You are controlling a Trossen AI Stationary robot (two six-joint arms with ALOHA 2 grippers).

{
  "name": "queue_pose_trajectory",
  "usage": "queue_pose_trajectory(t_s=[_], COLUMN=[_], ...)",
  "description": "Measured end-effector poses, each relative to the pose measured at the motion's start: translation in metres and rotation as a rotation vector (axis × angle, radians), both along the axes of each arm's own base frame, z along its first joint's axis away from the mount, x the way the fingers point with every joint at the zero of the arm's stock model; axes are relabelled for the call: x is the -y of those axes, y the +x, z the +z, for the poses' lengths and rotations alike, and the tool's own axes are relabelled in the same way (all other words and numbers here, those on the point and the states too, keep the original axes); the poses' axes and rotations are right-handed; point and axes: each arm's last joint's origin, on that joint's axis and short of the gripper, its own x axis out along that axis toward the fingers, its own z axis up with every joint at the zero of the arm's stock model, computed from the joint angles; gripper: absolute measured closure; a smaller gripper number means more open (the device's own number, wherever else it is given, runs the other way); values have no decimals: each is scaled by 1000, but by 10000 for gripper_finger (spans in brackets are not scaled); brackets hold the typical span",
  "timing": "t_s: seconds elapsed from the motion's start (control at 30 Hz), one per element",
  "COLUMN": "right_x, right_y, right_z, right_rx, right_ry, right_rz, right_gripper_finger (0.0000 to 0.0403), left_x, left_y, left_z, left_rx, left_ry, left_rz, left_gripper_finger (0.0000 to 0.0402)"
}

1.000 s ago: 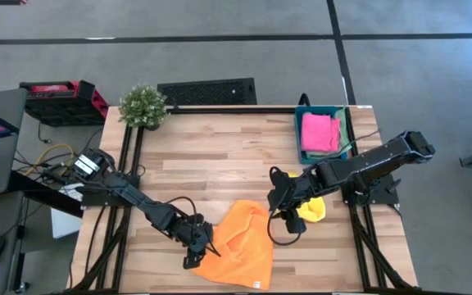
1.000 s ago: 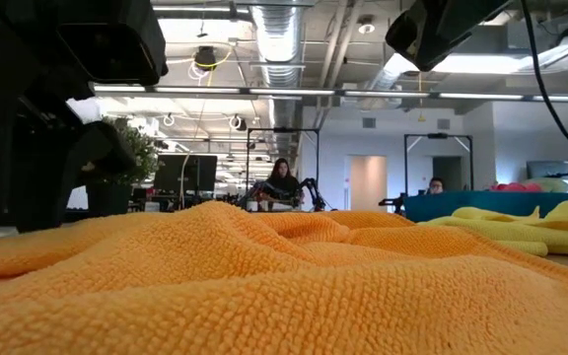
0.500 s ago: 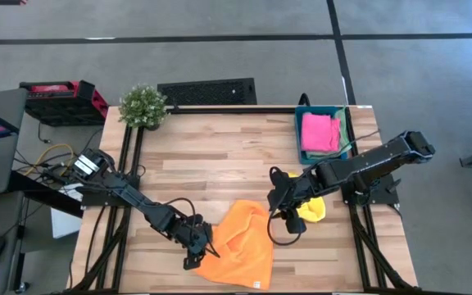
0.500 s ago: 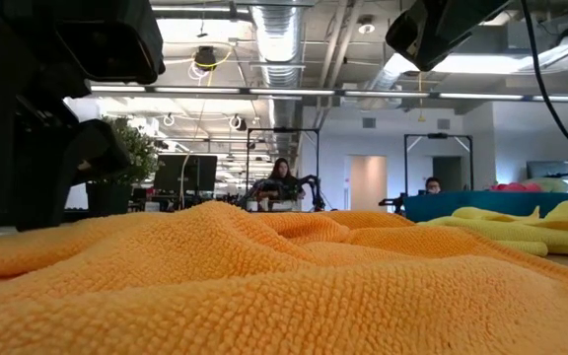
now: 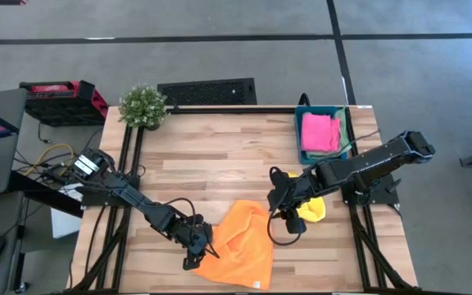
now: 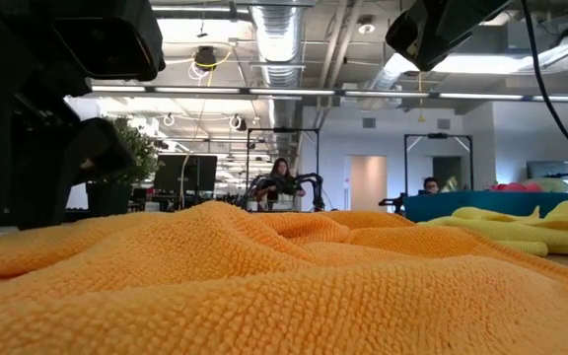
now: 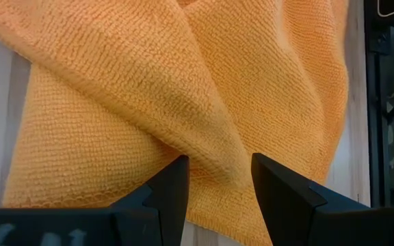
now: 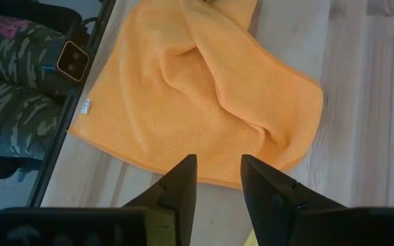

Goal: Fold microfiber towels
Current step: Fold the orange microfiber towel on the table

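Orange towel (image 5: pixel 242 240): rumpled at table's front edge, unfolded. Yellow towel (image 5: pixel 311 206): bunched beside it, unfolded. Pink towel (image 5: pixel 319 132): in teal bin (image 5: pixel 298 135), folded. Left gripper (image 7: pixel 217 179) and right gripper (image 8: pixel 217 179): jaws apart, empty, over orange cloth.

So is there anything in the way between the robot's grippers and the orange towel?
No, nothing visible blocks them. The left gripper is open right at the orange towel's edge, with a fold of cloth between its fingers. The right gripper is open just above the towel's other side. The yellow towel lies off to the side, not between.
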Motion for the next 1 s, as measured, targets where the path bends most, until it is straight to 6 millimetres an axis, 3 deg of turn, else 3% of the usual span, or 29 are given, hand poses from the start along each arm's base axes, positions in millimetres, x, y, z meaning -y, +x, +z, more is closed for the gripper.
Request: queue_pose_trajectory(t_s=[0.17, 0.6, 1.0], right_x=[0, 0, 0], right_y=[0, 0, 0], right_z=[0, 0, 0], right_rx=[0, 0, 0], right_ry=[0, 0, 0], right_rz=[0, 0, 0], right_gripper_finger=[266, 269, 268], left_x=[-1, -1, -1], left_y=[0, 0, 0], left_z=[0, 0, 0], left_rx=[11, 2, -6], left_ry=[25, 14, 2], left_rz=[-5, 26, 51], left_gripper_finger=[267, 397, 350])
